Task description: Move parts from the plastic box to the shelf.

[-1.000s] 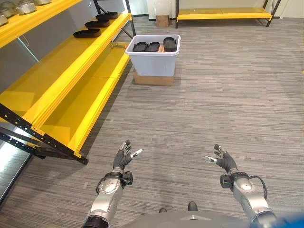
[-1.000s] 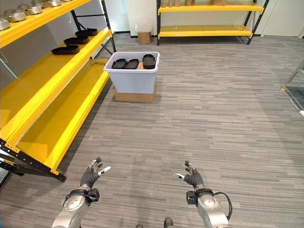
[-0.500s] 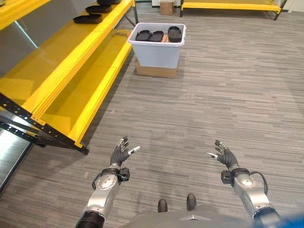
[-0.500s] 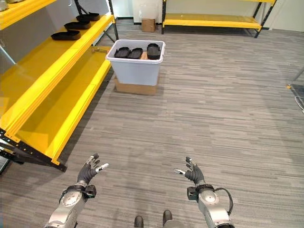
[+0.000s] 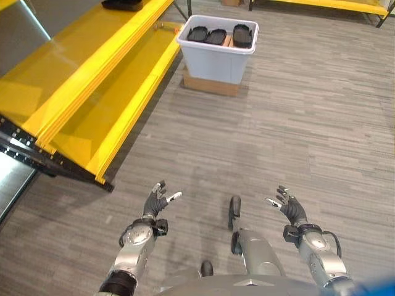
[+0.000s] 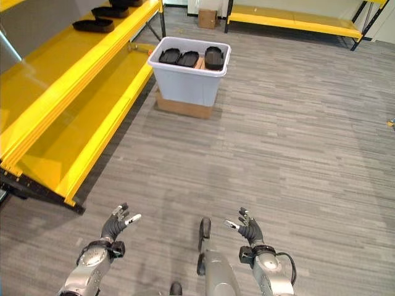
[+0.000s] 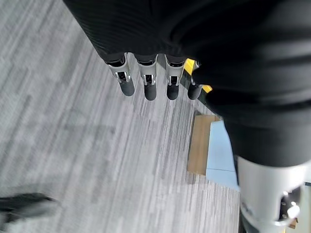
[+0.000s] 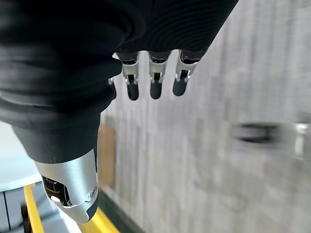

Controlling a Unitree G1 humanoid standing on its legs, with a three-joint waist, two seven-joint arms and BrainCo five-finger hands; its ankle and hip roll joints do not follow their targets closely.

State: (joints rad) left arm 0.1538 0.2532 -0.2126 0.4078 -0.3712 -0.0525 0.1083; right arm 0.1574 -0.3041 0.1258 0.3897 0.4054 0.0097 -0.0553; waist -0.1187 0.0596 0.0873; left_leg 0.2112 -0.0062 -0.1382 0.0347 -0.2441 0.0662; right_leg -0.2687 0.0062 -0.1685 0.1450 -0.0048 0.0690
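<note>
Grey striped carpet floor (image 5: 321, 123) all round, with a long yellow shelf (image 5: 92, 80) running down the robot's left side. The plastic box (image 5: 217, 52) sits well ahead of both sets of fingers, on a flat cardboard piece (image 5: 211, 85), right beside the shelf's lower deck. Three black parts (image 6: 188, 58) lie in it side by side in a row across the box, each one's long axis running away from the robot. Three more black parts (image 6: 94, 26) are already up on the shelf, further along.

Left hand (image 5: 157, 203) and right hand (image 5: 290, 208) are both held low and forward, fingers spread and relaxed, holding nothing. The box is far past the fingertips and a bit toward the left-hand side, so I'd guess the left hand is slightly nearer, but neither can reach until the robot walks closer.
</note>
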